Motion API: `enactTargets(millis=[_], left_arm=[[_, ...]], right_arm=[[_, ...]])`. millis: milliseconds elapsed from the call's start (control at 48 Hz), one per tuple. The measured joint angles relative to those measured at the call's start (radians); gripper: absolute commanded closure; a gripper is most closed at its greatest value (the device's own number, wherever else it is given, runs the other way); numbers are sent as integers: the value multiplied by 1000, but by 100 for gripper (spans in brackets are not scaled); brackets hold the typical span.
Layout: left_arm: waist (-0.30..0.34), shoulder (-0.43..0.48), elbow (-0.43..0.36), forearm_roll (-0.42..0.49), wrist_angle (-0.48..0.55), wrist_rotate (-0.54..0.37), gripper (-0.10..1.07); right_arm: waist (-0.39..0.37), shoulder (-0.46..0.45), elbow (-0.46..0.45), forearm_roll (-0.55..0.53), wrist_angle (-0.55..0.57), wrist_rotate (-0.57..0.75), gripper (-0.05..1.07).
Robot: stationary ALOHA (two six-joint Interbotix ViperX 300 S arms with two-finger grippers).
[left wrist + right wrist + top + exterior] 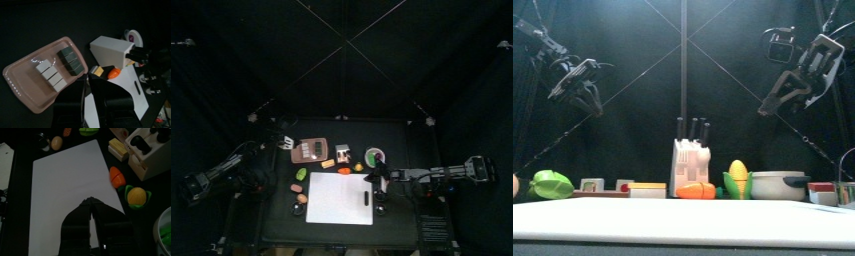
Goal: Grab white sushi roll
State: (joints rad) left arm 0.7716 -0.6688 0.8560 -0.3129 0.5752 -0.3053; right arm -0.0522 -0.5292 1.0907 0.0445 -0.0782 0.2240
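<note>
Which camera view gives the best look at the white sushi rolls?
The left wrist view: the white sushi rolls lie in a row in the pink tray, unobstructed. The top view shows only the tiny tray; the front view hardly shows them, and the right wrist view not at all.

Both arms hang raised in the air. The left claw (90, 102) tilts downward with its jaws parted and nothing between them. The right claw (93, 203) has its jaws pressed together.
</note>
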Motion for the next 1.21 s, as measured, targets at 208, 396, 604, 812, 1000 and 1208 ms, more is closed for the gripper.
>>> enactTargets(millis=[208,396,604,812,1000,1208], left_arm=[[-58,5,-5,249,48,-308,43],[-150,25,34,448,84,-626,42],[-275,61,38,657,120,-874,42],[-333,127,43,739,173,-1065,40],[-388,219,34,770,186,-1098,33],[-396,324,-2,773,186,-1103,17]], right_arm=[[0,5,0,2,0,0,102],[0,8,-2,18,0,0,102],[0,25,-9,60,0,0,102],[8,44,-32,86,15,0,102],[26,74,-40,94,37,0,102],[37,103,-40,86,46,2,102]])
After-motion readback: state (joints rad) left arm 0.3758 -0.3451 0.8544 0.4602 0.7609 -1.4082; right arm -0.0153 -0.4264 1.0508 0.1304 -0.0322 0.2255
